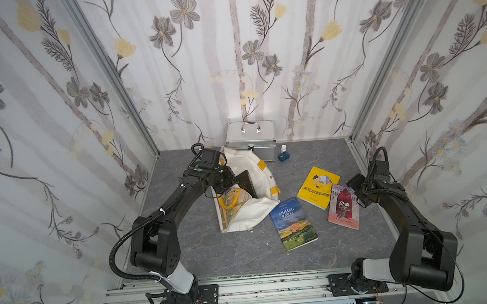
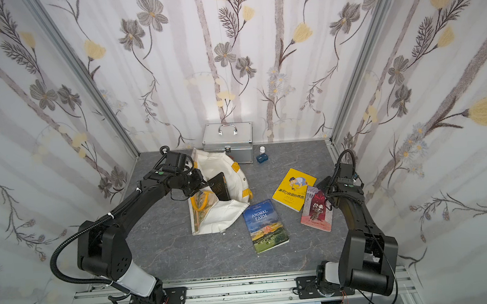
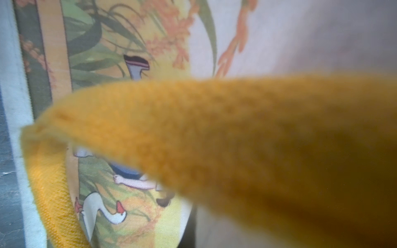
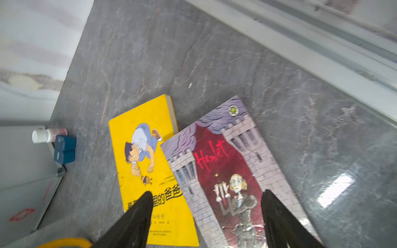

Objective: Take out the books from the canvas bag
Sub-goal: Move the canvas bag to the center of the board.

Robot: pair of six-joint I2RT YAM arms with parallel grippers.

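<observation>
Desk [image 1: 202, 245], near centre: Animal Farm [image 1: 294, 223] lies flat. To its right, the pinkish-red book [image 1: 343, 208] overlaps the yellow book [image 1: 318, 187]. The right tool [image 4: 207, 192] hovers above them, released and empty. Farther left, the canvas bag [image 1: 250, 214] slumps open with the black book [image 1: 246, 183] inside. The left tool [image 1: 225, 189] is clenched on the bag's yellow strap [image 3: 193, 128].
</observation>
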